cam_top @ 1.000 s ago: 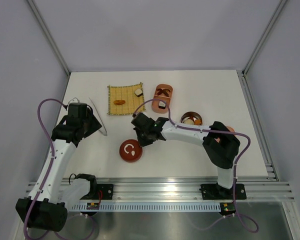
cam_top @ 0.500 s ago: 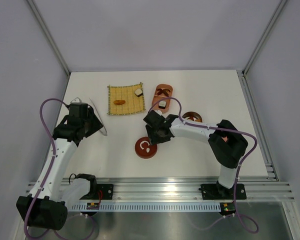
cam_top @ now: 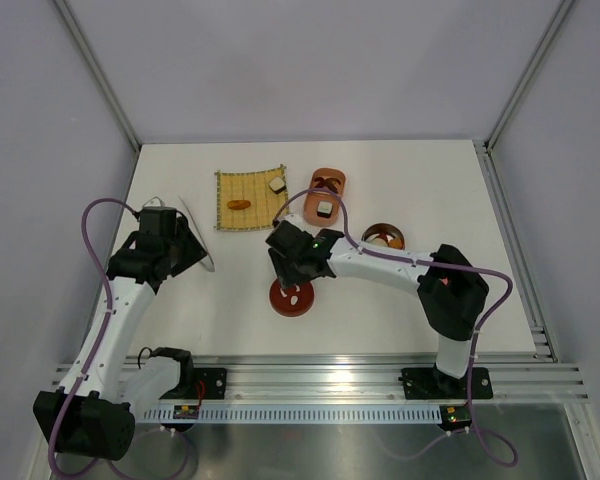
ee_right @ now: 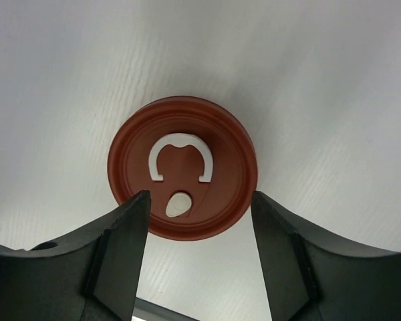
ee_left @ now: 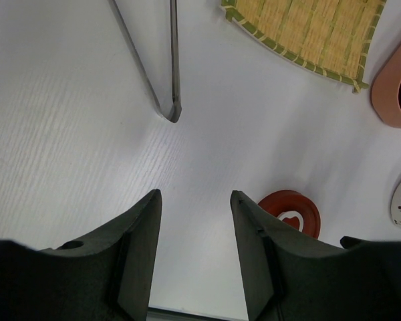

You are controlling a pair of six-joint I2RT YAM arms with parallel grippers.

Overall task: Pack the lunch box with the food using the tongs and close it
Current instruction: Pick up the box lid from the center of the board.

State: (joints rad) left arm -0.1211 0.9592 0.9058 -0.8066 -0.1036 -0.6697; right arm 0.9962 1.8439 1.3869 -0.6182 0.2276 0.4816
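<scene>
- Tabletop (cam_top: 430,300): the red lid (cam_top: 292,297) lay flat at centre frame, further right than a second before.
- Right end effector (ee_right: 199,200): spread above the lid, having just let go. The lid was parked, not fitted.
- Left end effector (ee_left: 194,200): spread, empty.
- Tongs (ee_left: 173,80): unheld, left of frame.
- Food (cam_top: 238,204): upper centre, unpacked.

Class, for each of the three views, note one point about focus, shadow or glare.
Top external: even light, sharp, no glare. Left wrist: left gripper dark and soft up close, tongs crisp. Right wrist: red lid sharp, right gripper dark in the foreground.
</scene>
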